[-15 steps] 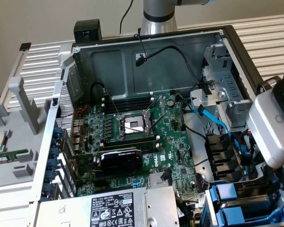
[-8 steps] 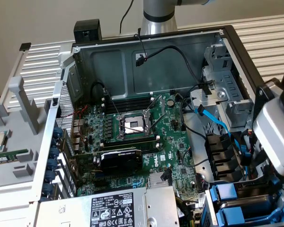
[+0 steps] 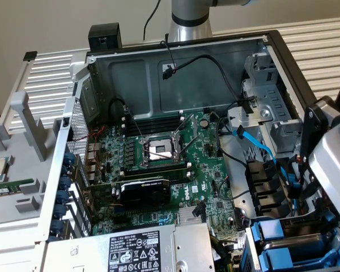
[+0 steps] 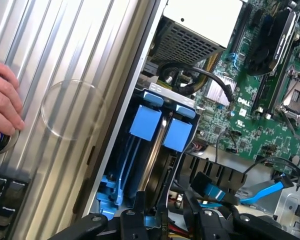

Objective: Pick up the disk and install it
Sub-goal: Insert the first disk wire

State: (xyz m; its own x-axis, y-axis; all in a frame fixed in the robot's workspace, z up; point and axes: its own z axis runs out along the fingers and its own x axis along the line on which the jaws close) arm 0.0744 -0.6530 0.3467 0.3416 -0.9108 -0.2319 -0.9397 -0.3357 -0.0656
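Observation:
The disk (image 4: 157,160) stands on edge in the drive bay at the case's corner, showing as a thin metal edge between two blue plastic frame tabs (image 4: 146,122). My gripper (image 4: 151,218) is right above it. Its black fingers (image 4: 138,214) sit on either side of the disk's edge, with a bit of blue frame between them. In the exterior view the arm's wrist (image 3: 331,170) hangs over the blue-framed bay (image 3: 267,231) at the lower right, hiding the fingers.
The open case holds a green motherboard (image 3: 158,153), a black graphics card (image 3: 144,190) and a grey power-supply box (image 3: 136,249). A blue cable (image 4: 260,192) and black cables lie beside the bay. A person's hand (image 4: 2,105) rests on the ribbed surface outside the case.

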